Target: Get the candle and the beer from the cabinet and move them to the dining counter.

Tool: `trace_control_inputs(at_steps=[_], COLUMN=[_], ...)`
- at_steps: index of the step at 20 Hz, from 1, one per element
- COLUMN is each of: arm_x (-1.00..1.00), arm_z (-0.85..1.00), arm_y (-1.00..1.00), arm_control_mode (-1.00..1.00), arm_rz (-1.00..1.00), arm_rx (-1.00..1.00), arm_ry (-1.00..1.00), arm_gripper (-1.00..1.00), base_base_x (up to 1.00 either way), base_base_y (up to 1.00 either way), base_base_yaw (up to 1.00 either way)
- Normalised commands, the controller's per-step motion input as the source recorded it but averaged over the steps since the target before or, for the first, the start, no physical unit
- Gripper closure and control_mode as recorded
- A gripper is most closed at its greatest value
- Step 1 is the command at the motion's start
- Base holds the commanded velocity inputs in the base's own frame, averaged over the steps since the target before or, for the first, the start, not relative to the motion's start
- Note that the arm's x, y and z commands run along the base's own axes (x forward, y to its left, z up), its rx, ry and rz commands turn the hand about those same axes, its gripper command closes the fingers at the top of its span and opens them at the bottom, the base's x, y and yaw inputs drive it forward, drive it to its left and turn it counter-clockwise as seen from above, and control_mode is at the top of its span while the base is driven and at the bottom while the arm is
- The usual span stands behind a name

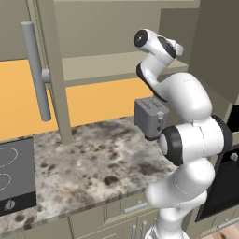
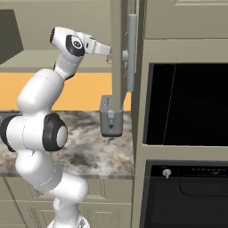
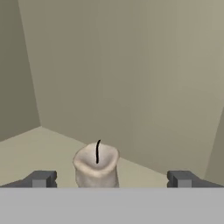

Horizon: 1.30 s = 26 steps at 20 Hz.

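The candle (image 3: 96, 168), a stubby pale cylinder with a black wick, stands on the cabinet's inner shelf (image 3: 26, 144) close to the back wall. My gripper (image 3: 111, 178) is open, with one fingertip (image 3: 41, 178) on each side of the candle and a gap to both. In the left base view the arm reaches up into the open cabinet (image 1: 102, 65), whose door hangs open by its bar handle (image 1: 35, 70). From the right, the hand (image 2: 95, 46) sits just beside the door edge and its handle (image 2: 132, 53). The beer and the dining counter are out of view.
A grey toaster (image 1: 150, 116) stands on the granite worktop (image 1: 93, 163) below the cabinet. A black cooktop (image 1: 14, 172) lies at the left. A tall unit with a dark built-in oven (image 2: 187, 107) rises at the right, close to the cabinet door.
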Motion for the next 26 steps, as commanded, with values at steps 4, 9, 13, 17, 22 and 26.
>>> trace_control_inputs(at_steps=[4,9,13,17,22,26], arm_x=[0.00,0.02,0.01,0.00,0.00,0.14], arm_z=[-0.07,-0.10,-0.10,-0.04,-0.01,-0.02], arm_y=[-0.13,-0.08,0.00,0.00,0.00,0.08], arm_control_mode=[-1.00,-1.00,-1.00,-1.00,-1.00,-1.00], arm_rz=[0.00,0.00,0.00,0.00,0.00,0.00], arm_rx=[0.02,0.01,0.00,0.00,0.00,0.00], arm_ry=[0.00,0.00,0.00,0.00,0.00,0.00], arm_gripper=[-1.00,-1.00,-1.00,-1.00,-1.00,-1.00], base_base_x=[0.00,0.00,0.00,0.00,0.00,0.00], base_base_y=[0.00,0.00,0.00,0.00,0.00,0.00], base_base_yaw=[0.00,0.00,0.00,0.00,0.00,0.00])
